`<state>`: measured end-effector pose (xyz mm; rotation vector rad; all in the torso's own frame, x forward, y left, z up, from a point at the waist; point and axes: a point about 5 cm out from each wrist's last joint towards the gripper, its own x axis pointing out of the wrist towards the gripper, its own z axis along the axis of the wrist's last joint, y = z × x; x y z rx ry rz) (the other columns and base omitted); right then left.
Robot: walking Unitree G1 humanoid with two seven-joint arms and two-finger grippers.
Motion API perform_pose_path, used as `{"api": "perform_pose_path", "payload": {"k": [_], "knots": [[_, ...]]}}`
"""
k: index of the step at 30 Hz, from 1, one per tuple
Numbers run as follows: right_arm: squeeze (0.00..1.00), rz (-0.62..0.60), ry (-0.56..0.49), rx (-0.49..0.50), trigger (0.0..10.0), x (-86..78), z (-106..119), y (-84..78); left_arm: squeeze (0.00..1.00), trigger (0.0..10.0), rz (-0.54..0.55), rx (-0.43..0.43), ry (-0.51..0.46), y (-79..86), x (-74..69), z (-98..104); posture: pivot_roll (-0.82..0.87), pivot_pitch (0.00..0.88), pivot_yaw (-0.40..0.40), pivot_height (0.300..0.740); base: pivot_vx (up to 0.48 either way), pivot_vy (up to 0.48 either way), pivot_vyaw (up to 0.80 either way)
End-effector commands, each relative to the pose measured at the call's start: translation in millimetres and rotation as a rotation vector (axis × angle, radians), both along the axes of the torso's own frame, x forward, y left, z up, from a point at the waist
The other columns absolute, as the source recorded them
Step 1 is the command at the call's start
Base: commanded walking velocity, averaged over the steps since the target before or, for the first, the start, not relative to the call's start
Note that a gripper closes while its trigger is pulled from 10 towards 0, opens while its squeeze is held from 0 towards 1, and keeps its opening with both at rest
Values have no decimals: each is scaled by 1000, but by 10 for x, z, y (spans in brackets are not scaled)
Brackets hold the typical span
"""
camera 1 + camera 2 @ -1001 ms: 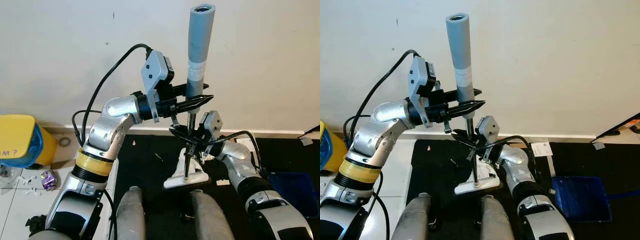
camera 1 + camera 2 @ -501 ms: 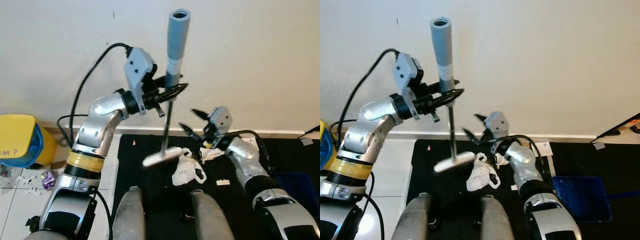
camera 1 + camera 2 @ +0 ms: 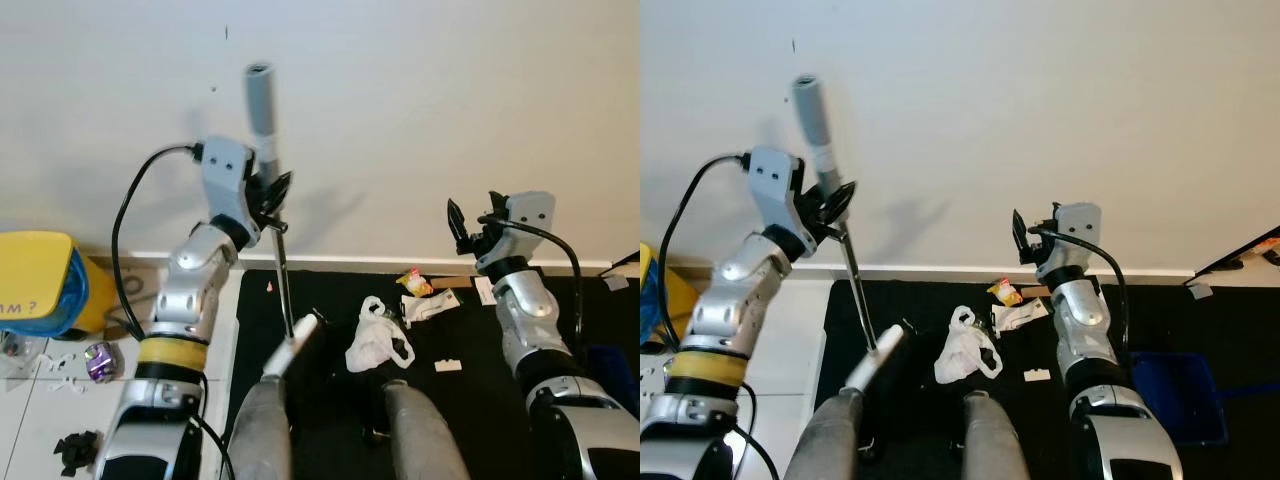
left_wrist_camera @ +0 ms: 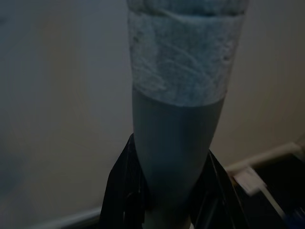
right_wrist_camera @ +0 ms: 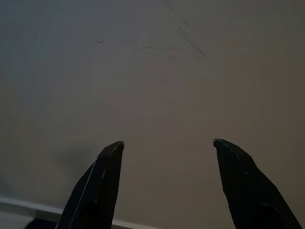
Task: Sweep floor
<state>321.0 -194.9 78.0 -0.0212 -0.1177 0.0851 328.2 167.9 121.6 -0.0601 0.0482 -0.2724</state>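
grey broom (image 3: 262, 110) swung left in left jaws' clamp; right jaws released, apart.

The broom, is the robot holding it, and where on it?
Yes. The left gripper is shut on the broom, gripping the bottom of its grey handle grip, where the thin metal pole starts. The right gripper is open, holding nothing.

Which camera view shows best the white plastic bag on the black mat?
The left eye view shows the white plastic bag best: whole, with its handle loops, lying on the black mat ahead of the robot. The right eye view shows the same bag equally clearly. The wrist views face the wall.
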Motion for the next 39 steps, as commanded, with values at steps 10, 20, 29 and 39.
{"api": "perform_pose_path", "payload": {"k": [10, 20, 29, 39], "knots": [[0, -25, 6, 84, 10000, -83, -95, 67, 0, 10000, 513, -6, -30, 347, -10, -181, 53, 108, -38, 731, 0, 0, 0], [0, -17, 16, 85, 10000, -60, -87, 70, 0, 10000, 344, -53, -134, 225, -30, -192, 44, 127, -34, 731, 0, 0, 0], [0, -41, 150, 107, 10000, -111, -277, 48, 0, 10000, 383, -7, -98, 251, -93, -341, 42, 127, -40, 731, 0, 0, 0], [0, -106, 254, 158, 10000, -153, -410, -7, 0, 10000, 321, 16, -9, 244, -179, -543, 39, 128, -39, 731, 0, 0, 0]]}}
